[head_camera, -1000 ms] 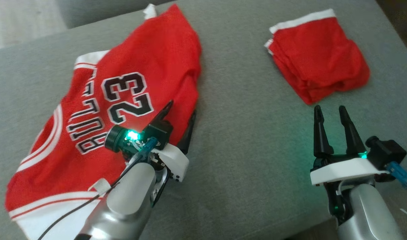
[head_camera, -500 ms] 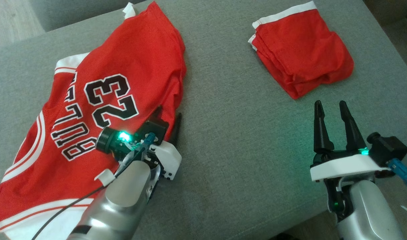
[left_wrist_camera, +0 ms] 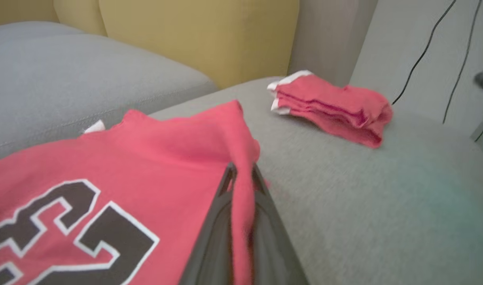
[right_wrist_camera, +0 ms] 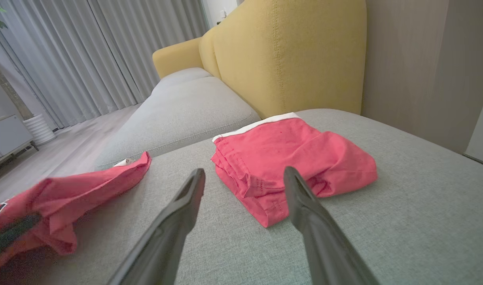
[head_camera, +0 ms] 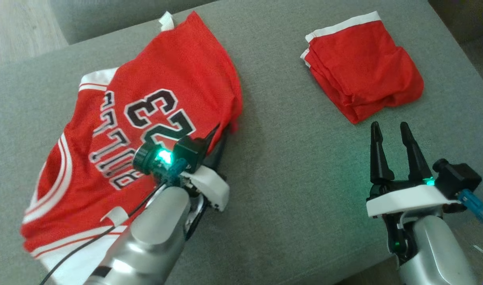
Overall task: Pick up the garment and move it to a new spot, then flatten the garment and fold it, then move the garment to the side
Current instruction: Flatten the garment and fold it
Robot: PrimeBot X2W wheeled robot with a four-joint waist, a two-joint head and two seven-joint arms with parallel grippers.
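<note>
One jersey [head_camera: 166, 79] — L fingers [left_wrist_camera: 211, 233] pinch edge.

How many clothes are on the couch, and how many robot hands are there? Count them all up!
Red jersey with the number 23: 1
Folded red shorts: 1
Robot grippers: 2, the left gripper pinching the jersey's edge and the right gripper open and holding nothing
Total: 4

Home living room: sofa [right_wrist_camera: 288, 51], curtains [right_wrist_camera: 87, 59]
</note>
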